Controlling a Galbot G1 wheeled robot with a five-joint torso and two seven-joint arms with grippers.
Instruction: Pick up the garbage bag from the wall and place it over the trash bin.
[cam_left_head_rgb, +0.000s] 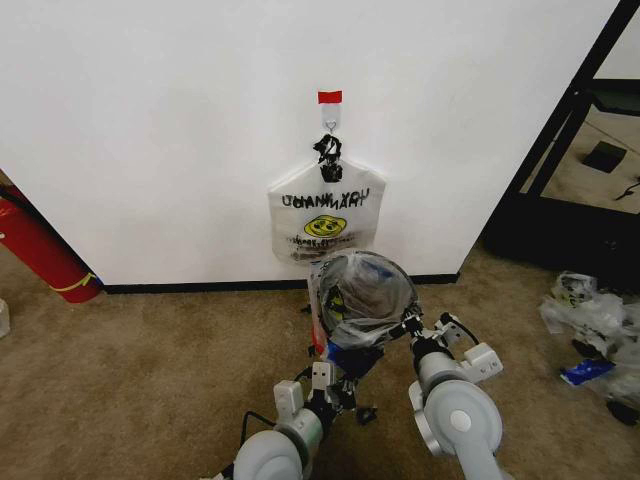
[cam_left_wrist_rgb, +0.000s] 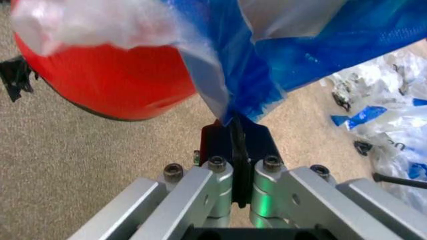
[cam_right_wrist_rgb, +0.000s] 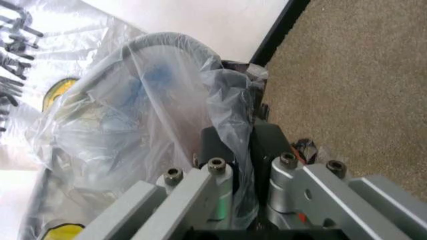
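Note:
The garbage bag (cam_left_head_rgb: 362, 290), thin clear plastic with blue patches, is draped over the top of the trash bin (cam_left_head_rgb: 319, 338), whose red base (cam_left_wrist_rgb: 107, 75) shows under the plastic. My left gripper (cam_left_head_rgb: 337, 385) is low at the bin's near side, shut on a blue fold of the bag (cam_left_wrist_rgb: 233, 95). My right gripper (cam_left_head_rgb: 410, 325) is at the bin's right rim, shut on a gathered strip of the bag (cam_right_wrist_rgb: 230, 125). Behind them is the white wall (cam_left_head_rgb: 150, 120) with its hook (cam_left_head_rgb: 330, 123) and red tape strip (cam_left_head_rgb: 330, 96).
A similar white smiley bag (cam_left_head_rgb: 325, 215) hangs from the hook just behind the bin. A long red cylinder (cam_left_head_rgb: 40, 250) leans at the left. Loose clear wrappers (cam_left_head_rgb: 590, 320) lie on the carpet at the right, below a black frame (cam_left_head_rgb: 560, 150).

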